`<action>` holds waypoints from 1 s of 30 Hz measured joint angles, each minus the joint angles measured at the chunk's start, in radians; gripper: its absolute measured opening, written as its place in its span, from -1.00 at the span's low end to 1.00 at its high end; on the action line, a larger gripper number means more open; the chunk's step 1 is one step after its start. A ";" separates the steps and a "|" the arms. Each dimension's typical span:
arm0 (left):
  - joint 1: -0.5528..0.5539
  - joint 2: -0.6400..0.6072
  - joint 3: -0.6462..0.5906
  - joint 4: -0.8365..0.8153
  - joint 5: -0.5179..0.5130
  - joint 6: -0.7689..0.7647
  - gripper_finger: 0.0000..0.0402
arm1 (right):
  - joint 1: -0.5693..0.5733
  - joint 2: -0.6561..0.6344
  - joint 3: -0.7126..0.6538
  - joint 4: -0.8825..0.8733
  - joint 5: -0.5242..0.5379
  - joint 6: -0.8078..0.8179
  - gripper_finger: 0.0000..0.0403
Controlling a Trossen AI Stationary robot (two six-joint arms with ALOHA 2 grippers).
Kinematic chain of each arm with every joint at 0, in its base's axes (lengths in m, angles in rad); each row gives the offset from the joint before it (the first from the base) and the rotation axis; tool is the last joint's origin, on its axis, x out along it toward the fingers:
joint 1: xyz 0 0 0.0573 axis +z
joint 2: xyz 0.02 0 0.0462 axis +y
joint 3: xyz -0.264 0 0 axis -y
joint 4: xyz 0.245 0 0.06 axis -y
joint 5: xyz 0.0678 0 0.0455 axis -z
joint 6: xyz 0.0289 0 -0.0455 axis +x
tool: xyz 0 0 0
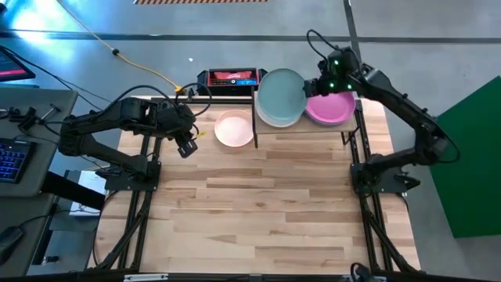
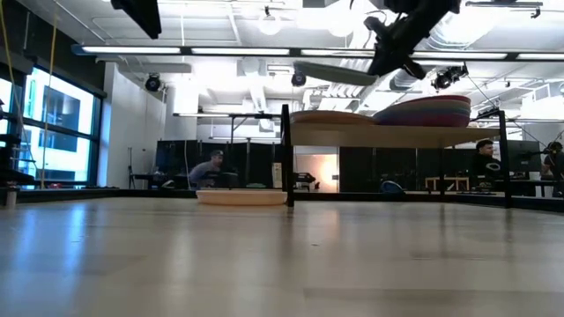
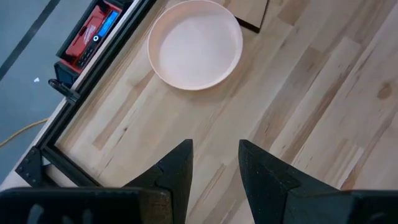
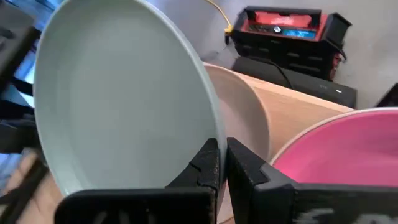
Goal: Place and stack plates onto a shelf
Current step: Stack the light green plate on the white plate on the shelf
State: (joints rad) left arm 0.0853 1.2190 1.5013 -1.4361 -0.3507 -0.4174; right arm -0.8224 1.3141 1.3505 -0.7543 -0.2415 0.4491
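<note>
Since R gripper (image 4: 222,163) is pinched on teal plate's (image 1: 280,92) rim, it hangs tilted over shelf (image 1: 313,128) stack, prob to drop flat. L gripper (image 3: 214,165) open, empty, near pink plate (image 1: 233,128).

We find no readable text anywhere; the red-and-black case (image 1: 228,79) beyond the tabletop (image 1: 258,211) carries a label, but its lettering is too small to read.

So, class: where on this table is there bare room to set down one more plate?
The tabletop lies bare from the pale pink plate to its near edge, between both arm bases. The shelf is crowded: two plate stacks fill it, and the right gripper holds a grey-white plate above one.
</note>
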 joint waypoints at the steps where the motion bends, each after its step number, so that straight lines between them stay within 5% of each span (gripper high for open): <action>1: 0.003 0.000 0.000 0.000 0.000 -0.005 -0.40 | -0.007 0.017 0.017 -0.018 -0.002 -0.017 -1.00; 14: 0.062 0.000 0.000 0.000 0.000 -0.027 -0.40 | -0.065 0.188 0.179 -0.144 -0.077 -0.171 -1.00; 30: 0.112 0.000 0.000 0.001 0.000 -0.053 -0.40 | -0.075 0.325 0.191 -0.165 -0.110 -0.267 -1.00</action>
State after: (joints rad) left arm 0.1976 1.2190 1.5013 -1.4353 -0.3511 -0.4702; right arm -0.8970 1.6388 1.5414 -0.9194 -0.3511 0.1826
